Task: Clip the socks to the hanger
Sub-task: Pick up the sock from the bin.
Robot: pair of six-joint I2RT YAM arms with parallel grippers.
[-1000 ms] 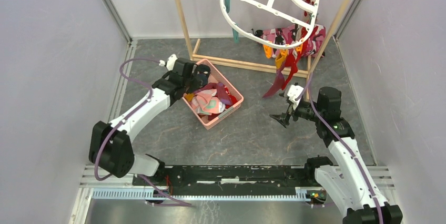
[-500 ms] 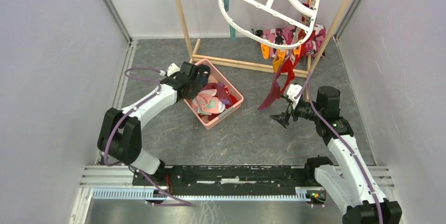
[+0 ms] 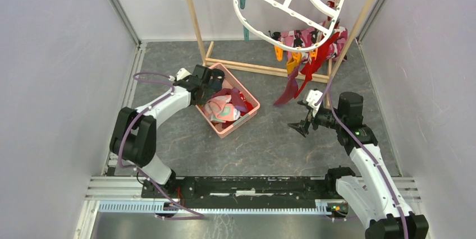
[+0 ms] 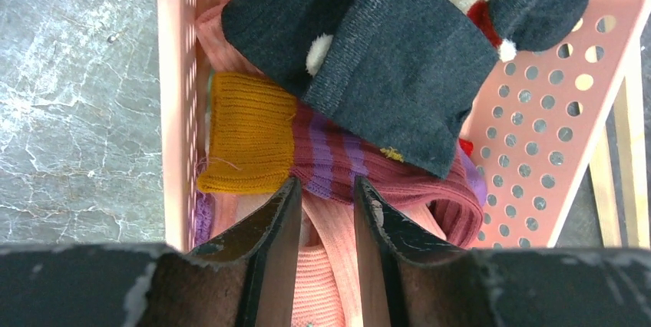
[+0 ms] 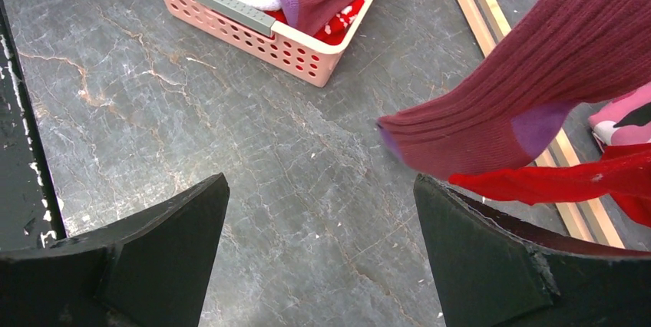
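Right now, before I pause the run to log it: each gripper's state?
Left gripper: slightly open above fabric socks in the pink perforated plastic basket, nothing visibly gripped.
Right gripper: wide open, empty.

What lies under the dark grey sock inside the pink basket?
A striped maroon sock with mustard cuff pokes out beneath the dark grey sock; whatever lies deeper is hidden.
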